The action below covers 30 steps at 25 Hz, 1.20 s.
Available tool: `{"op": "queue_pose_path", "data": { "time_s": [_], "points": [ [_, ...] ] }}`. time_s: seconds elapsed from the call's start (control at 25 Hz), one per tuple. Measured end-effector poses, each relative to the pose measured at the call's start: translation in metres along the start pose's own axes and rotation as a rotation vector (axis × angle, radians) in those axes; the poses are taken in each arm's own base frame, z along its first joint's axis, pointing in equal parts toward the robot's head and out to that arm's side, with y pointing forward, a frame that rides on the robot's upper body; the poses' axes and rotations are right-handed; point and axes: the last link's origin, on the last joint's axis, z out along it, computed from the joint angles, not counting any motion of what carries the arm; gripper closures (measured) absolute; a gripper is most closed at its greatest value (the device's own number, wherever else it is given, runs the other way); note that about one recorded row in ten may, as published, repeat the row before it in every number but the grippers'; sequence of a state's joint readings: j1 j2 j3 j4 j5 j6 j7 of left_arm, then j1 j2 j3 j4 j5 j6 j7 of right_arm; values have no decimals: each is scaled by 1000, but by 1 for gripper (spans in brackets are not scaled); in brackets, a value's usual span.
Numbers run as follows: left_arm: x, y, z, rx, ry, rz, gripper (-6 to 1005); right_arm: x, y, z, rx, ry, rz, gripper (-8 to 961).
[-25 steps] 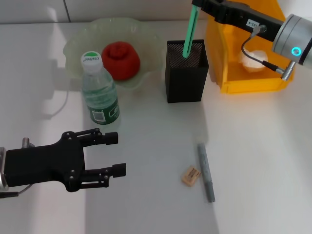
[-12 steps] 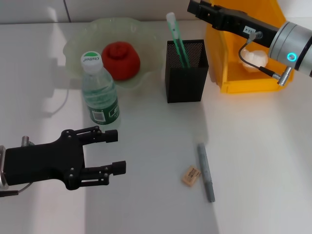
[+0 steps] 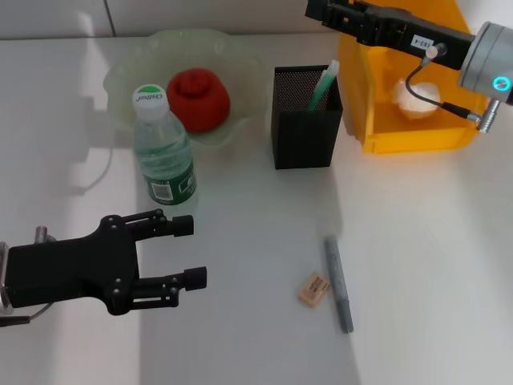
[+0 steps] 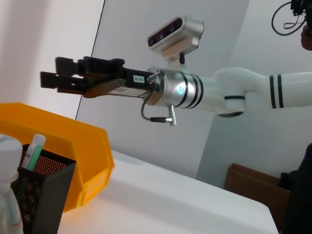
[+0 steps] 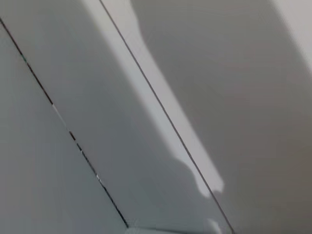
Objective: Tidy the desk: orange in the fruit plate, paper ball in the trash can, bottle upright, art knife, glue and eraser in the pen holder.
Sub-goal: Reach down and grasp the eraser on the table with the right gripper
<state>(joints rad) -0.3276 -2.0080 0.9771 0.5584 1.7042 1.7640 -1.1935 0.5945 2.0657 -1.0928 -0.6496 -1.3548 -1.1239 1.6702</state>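
The orange (image 3: 198,98) lies in the pale green fruit plate (image 3: 128,64). The bottle (image 3: 163,152) stands upright in front of the plate. The black mesh pen holder (image 3: 304,132) holds a green-and-white glue stick (image 3: 323,87) leaning in its right side. The paper ball (image 3: 415,96) lies in the yellow trash can (image 3: 401,138). The tan eraser (image 3: 314,289) and the grey art knife (image 3: 338,282) lie side by side on the table. My right gripper (image 3: 318,10) is open and empty, high above the pen holder; it also shows in the left wrist view (image 4: 48,73). My left gripper (image 3: 188,253) is open and empty, low at the front left.
The left wrist view shows the pen holder (image 4: 41,195), the trash can (image 4: 73,146) and the bottle's edge (image 4: 7,195). The right wrist view shows only a wall. The table is white; bare room lies at the front right.
The right gripper let go of the green glue stick, which dropped into the pen holder and now leans to its right side. The right gripper has pulled up and back. The left arm has not moved.
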Motion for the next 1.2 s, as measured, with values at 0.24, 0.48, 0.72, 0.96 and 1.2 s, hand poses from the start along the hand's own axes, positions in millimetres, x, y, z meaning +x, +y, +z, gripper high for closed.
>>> {"op": "queue_pose_path", "data": {
  "time_s": [0.24,0.48,0.72,0.96,1.2],
  "points": [
    [0,0,-2,4,-3,0,219,-20,19,-17,-26,188,-77,371],
    [0,-1,-4,6,-8,3,218,-44,57,-28,-87,495,-212,371],
    [0,-1,-6,2,-23,4,219,-65,95,-28,-82,776,-380,372],
    [-1,-3,-14,13,-37,-14,219,-48,125,-18,-199,1064,-580,373],
    [-2,-2,-17,21,-35,-23,218,-16,128,2,-305,1241,-638,373]
  ]
}}
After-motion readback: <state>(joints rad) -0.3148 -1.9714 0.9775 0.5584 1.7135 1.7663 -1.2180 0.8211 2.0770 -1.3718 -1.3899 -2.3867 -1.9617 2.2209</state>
